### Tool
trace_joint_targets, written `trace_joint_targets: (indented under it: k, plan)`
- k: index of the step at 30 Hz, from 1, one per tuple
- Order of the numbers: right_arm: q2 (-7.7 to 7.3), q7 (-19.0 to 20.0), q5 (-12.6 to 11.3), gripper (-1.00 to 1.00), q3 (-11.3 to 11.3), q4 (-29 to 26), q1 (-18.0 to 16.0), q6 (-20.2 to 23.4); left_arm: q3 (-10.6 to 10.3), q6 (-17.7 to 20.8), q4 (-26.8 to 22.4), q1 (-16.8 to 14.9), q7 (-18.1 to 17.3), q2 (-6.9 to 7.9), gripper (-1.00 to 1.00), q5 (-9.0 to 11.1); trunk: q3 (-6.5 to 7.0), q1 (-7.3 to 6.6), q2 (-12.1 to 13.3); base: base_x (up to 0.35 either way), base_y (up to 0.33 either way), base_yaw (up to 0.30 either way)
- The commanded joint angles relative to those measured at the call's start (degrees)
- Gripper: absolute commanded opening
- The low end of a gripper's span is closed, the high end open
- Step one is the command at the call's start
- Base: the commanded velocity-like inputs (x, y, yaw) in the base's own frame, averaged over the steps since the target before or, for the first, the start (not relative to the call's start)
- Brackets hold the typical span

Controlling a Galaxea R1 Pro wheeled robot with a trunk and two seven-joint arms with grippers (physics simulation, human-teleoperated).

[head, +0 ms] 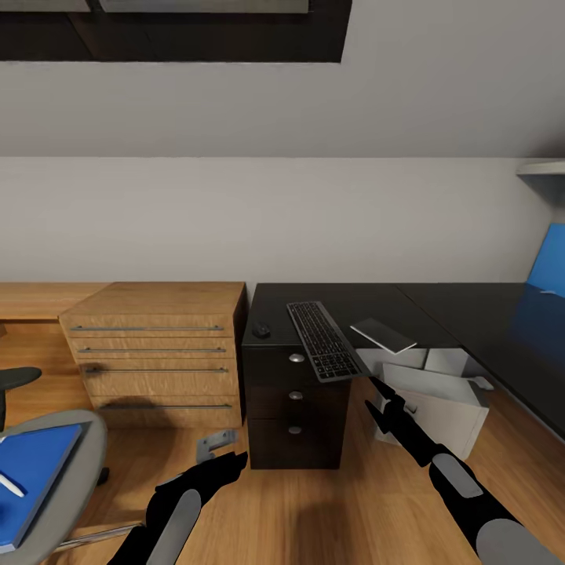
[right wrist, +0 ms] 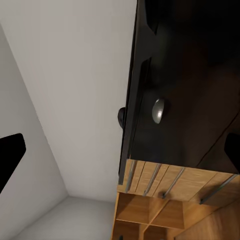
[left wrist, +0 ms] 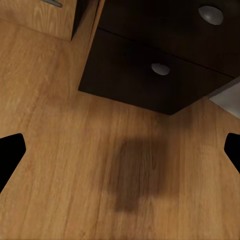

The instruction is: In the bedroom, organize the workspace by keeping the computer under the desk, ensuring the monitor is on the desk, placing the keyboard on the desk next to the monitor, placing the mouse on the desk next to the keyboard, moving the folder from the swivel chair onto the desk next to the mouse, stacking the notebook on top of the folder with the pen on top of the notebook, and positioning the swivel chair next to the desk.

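The black desk [head: 377, 298] has the keyboard [head: 323, 341] lying on it, its near end overhanging the front edge. The small black mouse [head: 260, 329] sits left of it and the grey notebook [head: 382, 335] to its right. Under the desk stands the light-grey computer [head: 433, 404]. At lower left, the swivel chair [head: 82, 463] carries the blue folder [head: 31, 479] with the white pen [head: 9, 485] on it. My right gripper [head: 378, 400] is open just below the keyboard's overhanging end. My left gripper [head: 226, 463] hangs open over the floor before the drawers. The monitor is partly out of view.
A light-wood drawer chest [head: 157, 353] stands against the desk's left side. The desk's black drawers [head: 295, 396] with silver knobs [left wrist: 160, 68] face me. Wooden floor [left wrist: 75, 150] lies below my left gripper. The monitor's blue screen [head: 549, 259] rises at far right.
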Motion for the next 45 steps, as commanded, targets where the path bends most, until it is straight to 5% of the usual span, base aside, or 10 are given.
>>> trace_joint_targets:
  k: [1,45]
  plan:
    - [-0.04,0.02,-0.6,1.0,0.11,0.05,-0.04,0.44,-0.04,0.06,-0.07,-0.04,0.57,0.0,1.0,0.6,-0.06,-0.01,-0.03,0.0,0.0,0.0]
    - [-0.05,0.0,-0.55,1.0,0.07,0.1,-0.04,0.35,-0.08,0.07,0.19,-0.04,0.48,0.0,1.0,0.57,-0.06,-0.01,-0.03,0.066,0.044,0.0]
